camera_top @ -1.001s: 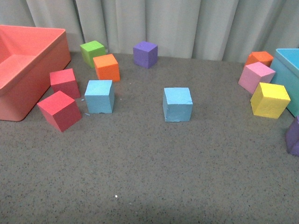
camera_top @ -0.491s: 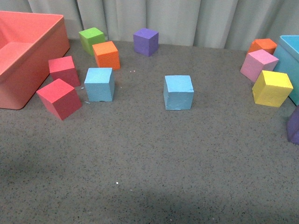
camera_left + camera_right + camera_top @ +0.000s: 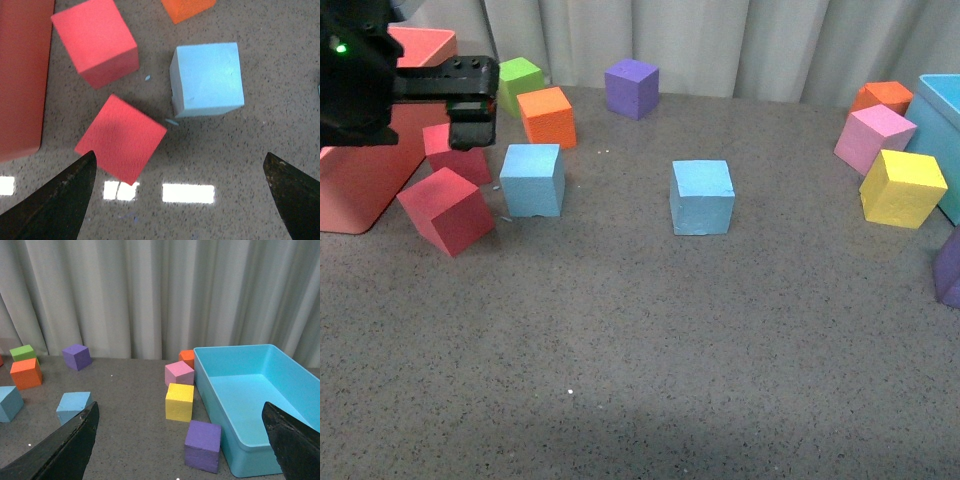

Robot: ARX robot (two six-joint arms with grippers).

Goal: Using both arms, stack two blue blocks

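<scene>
On the counter [image 3: 640, 380] the left block [image 3: 532, 179] and the centre block [image 3: 702, 196] lie side by side, well apart. Between the left block and the left bin [image 3: 355, 190] sit two more, the rear cube [image 3: 460, 167] and the front cube [image 3: 446, 210]. Far right, a cube cluster [image 3: 902, 188] stands just left of the right bin [image 3: 942, 130].

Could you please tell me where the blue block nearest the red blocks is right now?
In the front view, that blue block sits left of centre, just right of the nearer red block and in front of the orange block.
</scene>
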